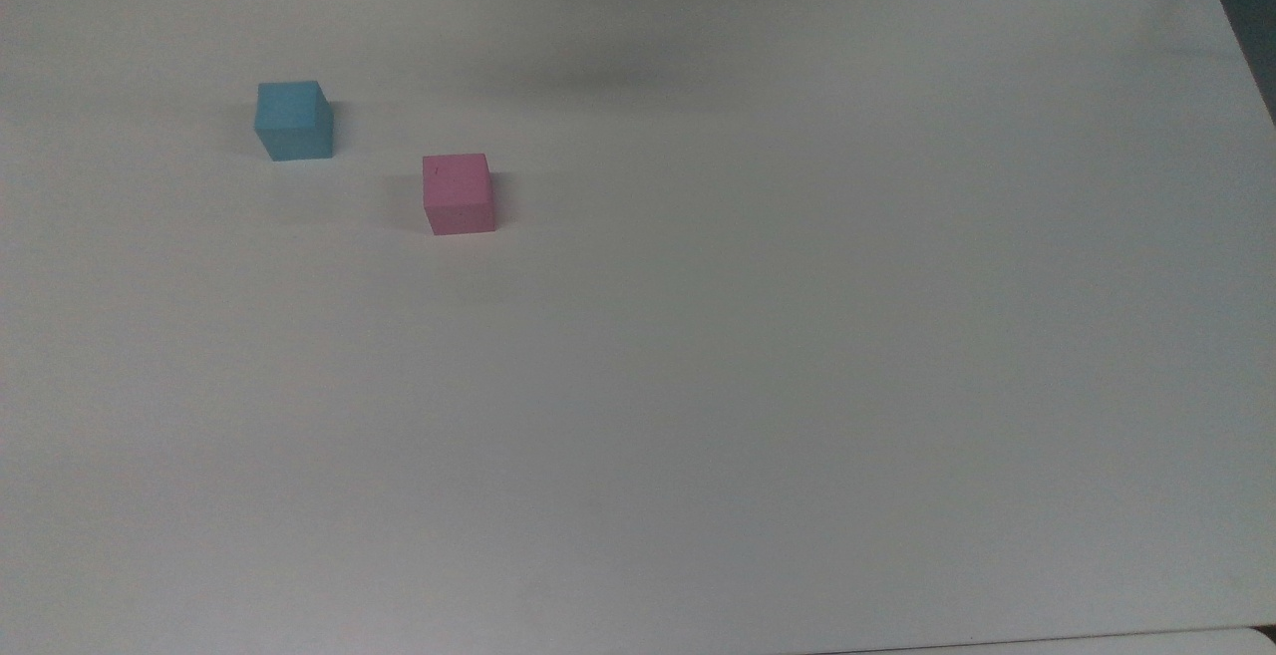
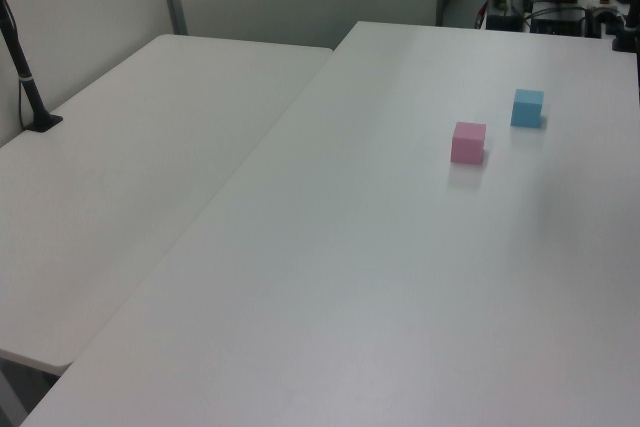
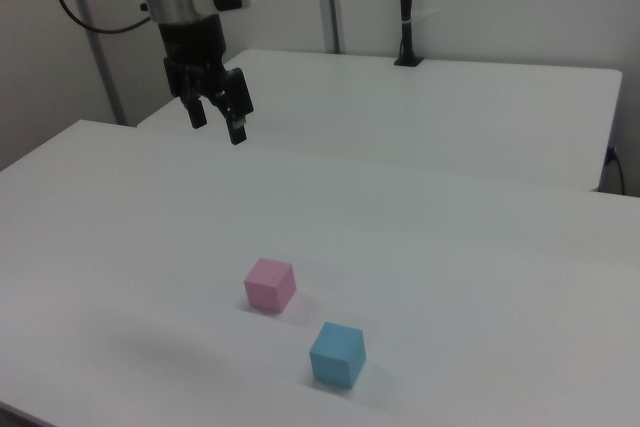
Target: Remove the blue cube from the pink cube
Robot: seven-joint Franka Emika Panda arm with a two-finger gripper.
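Two black fingers of my claw [image 3: 215, 119] hang spread apart and empty in the right view, raised high above the white surface [image 1: 758, 356] and well away from both blocks. Outward from there, the small pastel pink matte cube [image 3: 270, 284] sits on the surface by itself, nothing on top of it; in the top view I can make out a tiny dark speck on its upper face [image 1: 458, 192]. The small sky-blue matte cube [image 3: 337, 354] rests flat on the surface near it, with a clear gap between them, up and to the top view's left of the pink one [image 1: 293, 120]. I judge the unstacking done: blue is off pink, set down and released. Nothing seems left but parking the arm.
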